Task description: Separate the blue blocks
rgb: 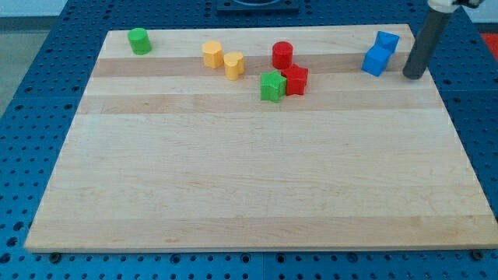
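Two blue blocks sit touching near the board's top right. One blue block point(386, 41) is nearer the top edge, and a blue cube point(376, 61) sits just below and left of it. My tip point(413, 75) rests on the board just to the right of the blue cube, a small gap apart from it. The dark rod rises from there toward the view's top right.
A green cylinder point(139, 40) stands at the top left. Two yellow blocks point(212, 54) point(234, 64) sit left of centre at the top. A red cylinder point(282, 54), a red star-like block point(295, 80) and a green block point(272, 86) cluster at top centre. The wooden board point(249, 179) lies on a blue perforated table.
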You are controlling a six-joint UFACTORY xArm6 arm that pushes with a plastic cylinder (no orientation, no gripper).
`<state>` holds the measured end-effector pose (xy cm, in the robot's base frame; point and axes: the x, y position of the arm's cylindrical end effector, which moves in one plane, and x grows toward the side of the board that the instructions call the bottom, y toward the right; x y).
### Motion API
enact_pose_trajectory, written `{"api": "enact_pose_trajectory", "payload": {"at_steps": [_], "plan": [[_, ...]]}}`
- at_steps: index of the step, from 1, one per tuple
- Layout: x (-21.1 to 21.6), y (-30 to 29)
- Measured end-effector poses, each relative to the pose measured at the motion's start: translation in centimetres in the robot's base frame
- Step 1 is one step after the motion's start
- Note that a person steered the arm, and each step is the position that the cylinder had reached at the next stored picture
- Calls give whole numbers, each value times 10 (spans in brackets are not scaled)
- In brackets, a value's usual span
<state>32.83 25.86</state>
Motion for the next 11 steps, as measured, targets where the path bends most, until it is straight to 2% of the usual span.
{"api": "enact_pose_trajectory", "payload": {"at_steps": [4, 11], "plan": [[-5, -48], [-48, -49]]}}
